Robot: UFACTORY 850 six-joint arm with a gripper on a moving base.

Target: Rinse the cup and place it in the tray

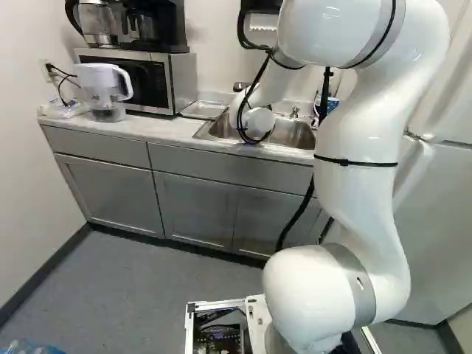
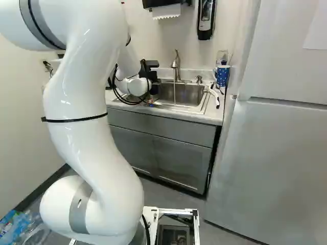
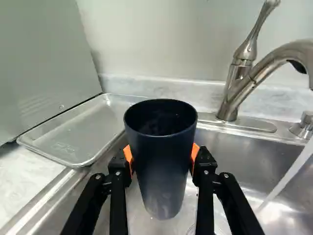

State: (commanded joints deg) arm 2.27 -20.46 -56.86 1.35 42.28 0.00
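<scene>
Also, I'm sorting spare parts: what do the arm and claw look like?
The arm is glossy white and rounded, with grey bands, a thin black strap and looping black cables. The claw is black, with two jointed fingers and orange pads.

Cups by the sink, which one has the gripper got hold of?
The plain dark cup, pinched between the two orange pads of the gripper. The blue cup with white spots stands apart, near the fridge.
</scene>
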